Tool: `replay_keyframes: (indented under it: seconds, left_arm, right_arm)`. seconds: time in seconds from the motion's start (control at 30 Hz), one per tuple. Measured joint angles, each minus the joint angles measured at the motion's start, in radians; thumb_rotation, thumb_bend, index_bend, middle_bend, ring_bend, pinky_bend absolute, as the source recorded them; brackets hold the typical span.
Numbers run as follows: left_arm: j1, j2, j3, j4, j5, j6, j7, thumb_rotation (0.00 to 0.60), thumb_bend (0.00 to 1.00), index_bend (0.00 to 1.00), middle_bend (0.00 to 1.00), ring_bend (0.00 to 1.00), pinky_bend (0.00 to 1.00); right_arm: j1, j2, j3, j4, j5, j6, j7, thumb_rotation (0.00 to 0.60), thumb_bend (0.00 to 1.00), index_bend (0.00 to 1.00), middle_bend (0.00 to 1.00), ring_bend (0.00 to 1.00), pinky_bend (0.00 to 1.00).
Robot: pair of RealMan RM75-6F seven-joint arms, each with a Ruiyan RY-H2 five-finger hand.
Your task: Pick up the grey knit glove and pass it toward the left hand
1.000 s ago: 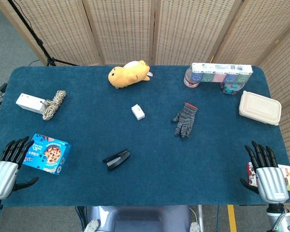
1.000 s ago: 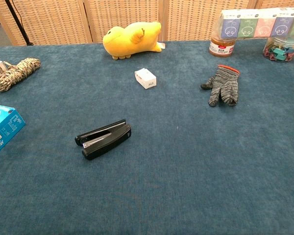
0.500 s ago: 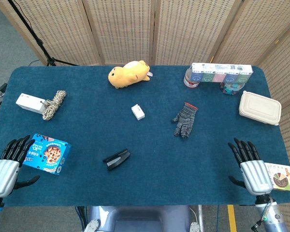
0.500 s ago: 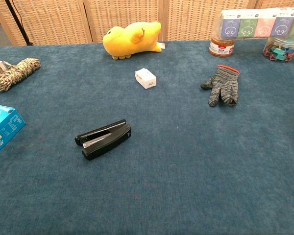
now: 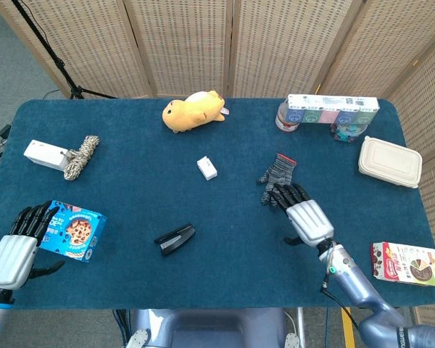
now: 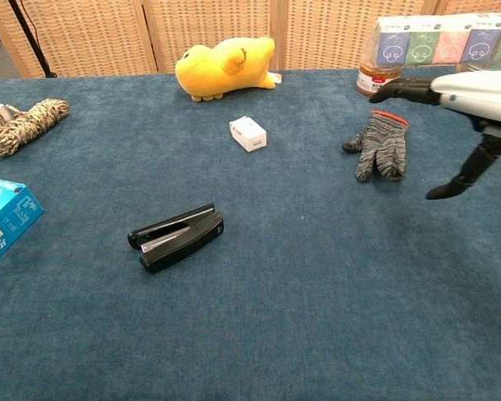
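The grey knit glove (image 5: 279, 171) with a red cuff lies flat right of the table's middle, fingers pointing toward me; the chest view shows the glove (image 6: 380, 144) too. My right hand (image 5: 304, 216) hovers just on the near side of it, fingers spread and reaching over the glove's fingertips, holding nothing. In the chest view the right hand (image 6: 474, 90) hangs above and to the right of the glove, thumb pointing down. My left hand (image 5: 16, 245) stays open at the front left corner, far from the glove.
A black stapler (image 5: 175, 238) and a small white box (image 5: 207, 167) lie between the hands. A blue cookie box (image 5: 74, 230) sits by the left hand. A yellow plush (image 5: 194, 110), rope (image 5: 82, 155), tissue pack (image 5: 332, 108), food container (image 5: 390, 162) and snack box (image 5: 406, 262) ring the edges.
My right hand has swept from the front right edge up and leftward to the glove, now reaching over its fingertips. The glove has not moved. The left hand barely shifted.
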Motion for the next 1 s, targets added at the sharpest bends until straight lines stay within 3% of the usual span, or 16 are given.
replay_keyframes:
  seconds: [0.27, 0.5, 0.7, 1.0]
  left_arm:
    - [-0.023, -0.004, -0.025, -0.001, -0.066, -0.046, 0.010, 0.600, 0.00, 0.00, 0.00, 0.00, 0.00]
    - [-0.025, -0.002, -0.023, 0.000, -0.066, -0.047, 0.007, 0.600, 0.00, 0.00, 0.00, 0.00, 0.00]
    - [-0.026, 0.000, -0.021, 0.003, -0.065, -0.049, -0.002, 0.600, 0.00, 0.00, 0.00, 0.00, 0.00]
    - [-0.033, 0.002, -0.020, 0.004, -0.068, -0.059, -0.004, 0.600, 0.00, 0.00, 0.00, 0.00, 0.00]
  right_arm:
    - [0.160, -0.075, 0.072, 0.062, 0.176, -0.152, 0.029, 0.600, 0.00, 0.00, 0.00, 0.00, 0.00]
    - [0.271, -0.149, 0.106, 0.175, 0.414, -0.237, 0.043, 0.600, 0.03, 0.00, 0.00, 0.00, 0.00]
    - [0.339, -0.203, 0.083, 0.247, 0.566, -0.254, 0.028, 0.600, 0.12, 0.00, 0.00, 0.00, 0.00]
    - [0.385, -0.213, -0.009, 0.217, 0.641, -0.214, -0.062, 0.600, 0.14, 0.01, 0.00, 0.00, 0.00]
